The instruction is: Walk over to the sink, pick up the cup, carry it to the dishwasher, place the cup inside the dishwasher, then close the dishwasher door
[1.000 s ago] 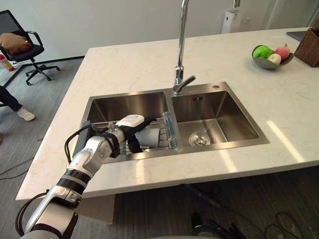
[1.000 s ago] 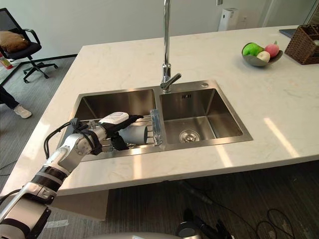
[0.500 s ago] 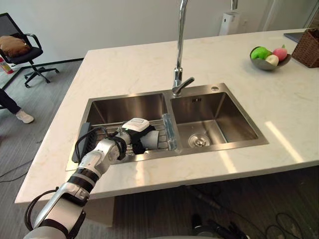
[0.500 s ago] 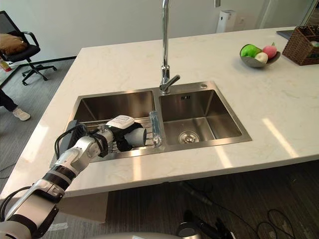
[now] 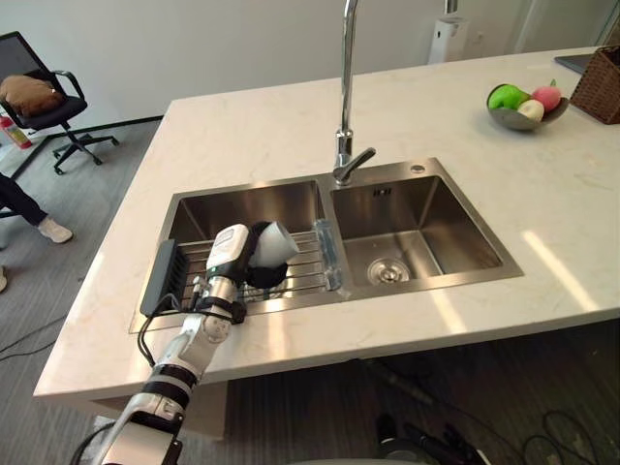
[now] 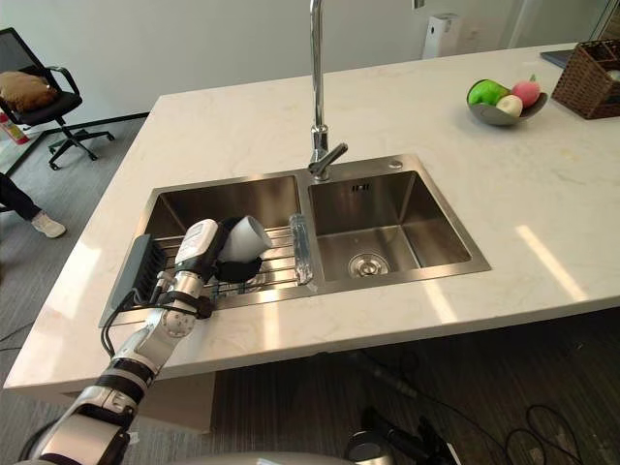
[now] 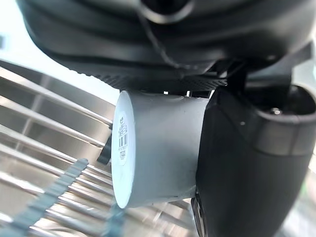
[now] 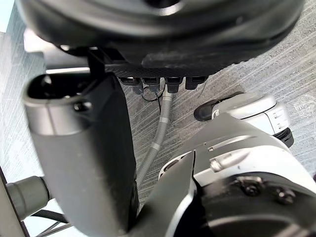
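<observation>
Lower left of the frame, the left hand [image 5: 232,256] is curled around the grey cup [image 5: 276,242] just over the sink rack [image 5: 305,272], its long axis tilted, base pointing away from the palm.

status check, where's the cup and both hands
Left hand shut on cup, over the rack in the left basin. Right hand idle, low over the floor. Tap behind, to the right.
</observation>
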